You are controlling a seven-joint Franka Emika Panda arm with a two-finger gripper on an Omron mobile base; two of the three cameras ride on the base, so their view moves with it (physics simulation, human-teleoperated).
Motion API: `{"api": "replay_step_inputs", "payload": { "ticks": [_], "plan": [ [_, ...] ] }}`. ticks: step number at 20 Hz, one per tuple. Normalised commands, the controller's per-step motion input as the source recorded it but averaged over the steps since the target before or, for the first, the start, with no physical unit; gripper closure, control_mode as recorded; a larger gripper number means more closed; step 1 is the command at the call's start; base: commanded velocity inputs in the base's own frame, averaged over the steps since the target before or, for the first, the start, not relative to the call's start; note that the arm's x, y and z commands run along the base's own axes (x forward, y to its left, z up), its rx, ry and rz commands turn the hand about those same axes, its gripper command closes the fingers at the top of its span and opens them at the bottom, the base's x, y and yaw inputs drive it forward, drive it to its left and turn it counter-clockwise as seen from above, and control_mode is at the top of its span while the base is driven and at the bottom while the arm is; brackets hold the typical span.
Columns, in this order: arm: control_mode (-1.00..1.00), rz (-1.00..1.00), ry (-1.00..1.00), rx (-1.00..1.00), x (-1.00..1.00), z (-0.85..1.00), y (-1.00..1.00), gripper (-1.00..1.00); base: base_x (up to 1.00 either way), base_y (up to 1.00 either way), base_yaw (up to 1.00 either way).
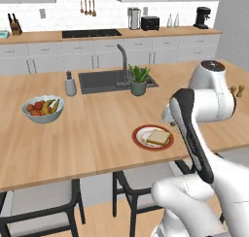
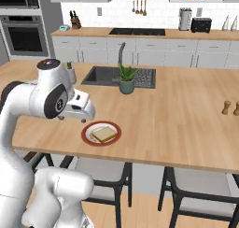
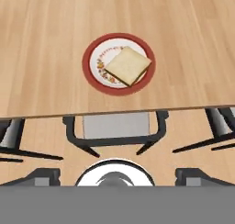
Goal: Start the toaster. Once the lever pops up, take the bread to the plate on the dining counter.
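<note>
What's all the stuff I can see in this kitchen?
bread: one, pale tan, lying on the plate
plate: one, red rim, near edge of the dining counter
fruit bowl: one, white, dining counter's left
potted plant: one, green, beside the sink
tap: one, grey, at the front of the sink
toaster: one, black, wall counter
coffee machine: one, black, wall counter
chairs: dark-framed, under the counter edge
fingers: two, dark, spread apart, holding nothing

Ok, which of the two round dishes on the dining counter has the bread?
The red-rimmed plate near the counter's front edge, holding the bread; the white bowl holds fruit.
</note>
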Motion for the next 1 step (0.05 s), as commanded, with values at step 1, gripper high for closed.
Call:
{"api": "replay_step_inputs", "payload": {
  "ticks": [1],
  "plan": [
    [-1.00, 0.00, -0.02, -0.02, -0.46, 0.70, 0.00, -1.00, 0.00, 0.00, 0.00]
  ]
}}
